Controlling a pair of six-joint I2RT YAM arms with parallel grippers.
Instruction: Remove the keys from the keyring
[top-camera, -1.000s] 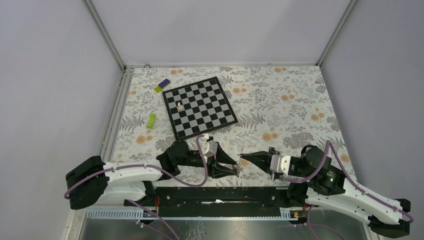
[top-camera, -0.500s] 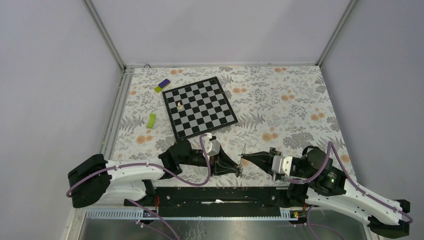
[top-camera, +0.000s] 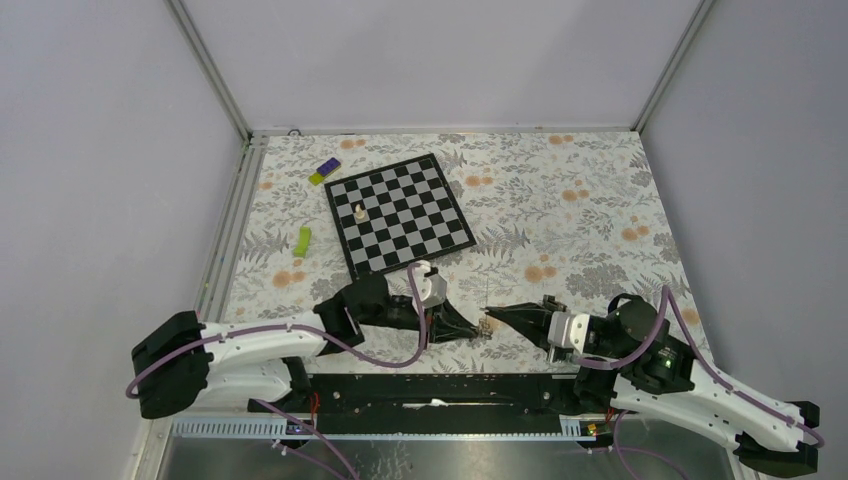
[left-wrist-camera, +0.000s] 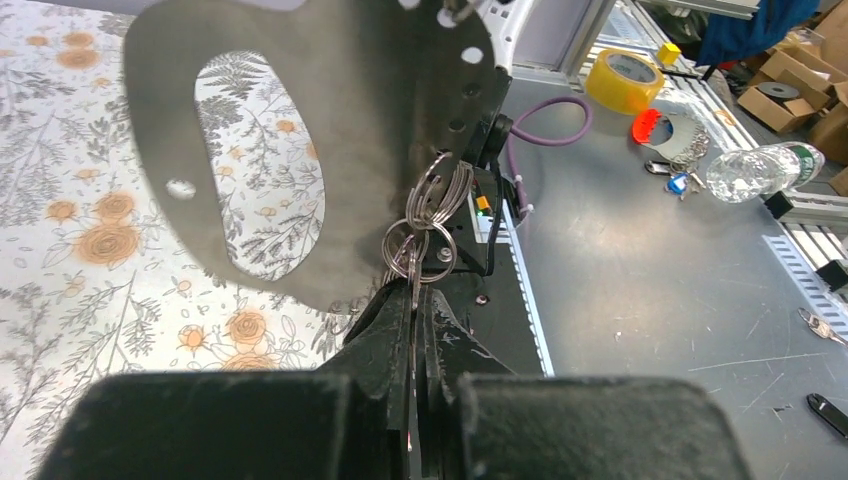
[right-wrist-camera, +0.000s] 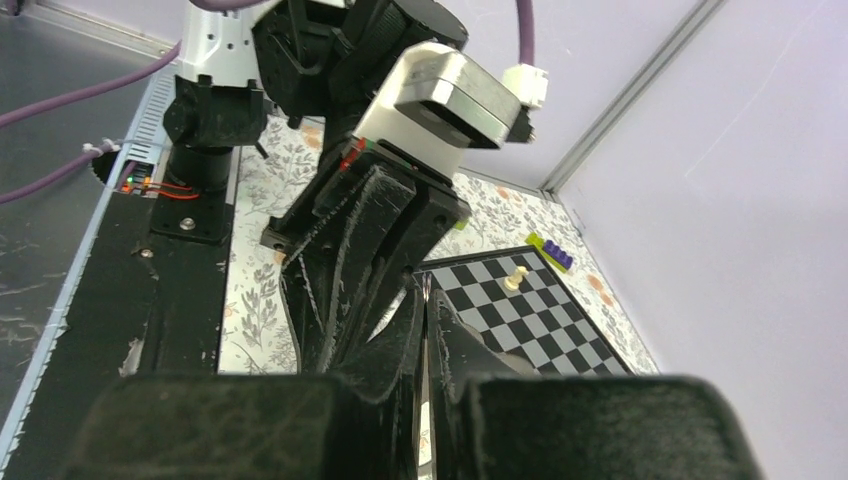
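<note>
My two grippers meet tip to tip near the table's front edge. The left gripper (top-camera: 476, 332) is shut on a thin silvery key (left-wrist-camera: 414, 292). The keyring (left-wrist-camera: 432, 212), several linked wire rings, hangs just past its fingertips. The right gripper (top-camera: 488, 315) is shut on a flat metal plate with an oval hole that pokes out past its tips. In the top view the bunch (top-camera: 484, 325) is a tiny glint between the two grippers. In the left wrist view the metal plate fills the area behind the rings. A blue tag shows on the metal surface at the right.
A chessboard (top-camera: 398, 213) with a white chess piece (top-camera: 359, 211) lies behind the grippers. A green piece (top-camera: 302, 240) and a purple-and-yellow block (top-camera: 324, 170) lie at the left. The black base rail (top-camera: 430, 385) runs just in front of the grippers.
The left gripper has shifted slightly right and farther from the rail. The right gripper has shifted only slightly. The left has just shut; the right stays shut.
</note>
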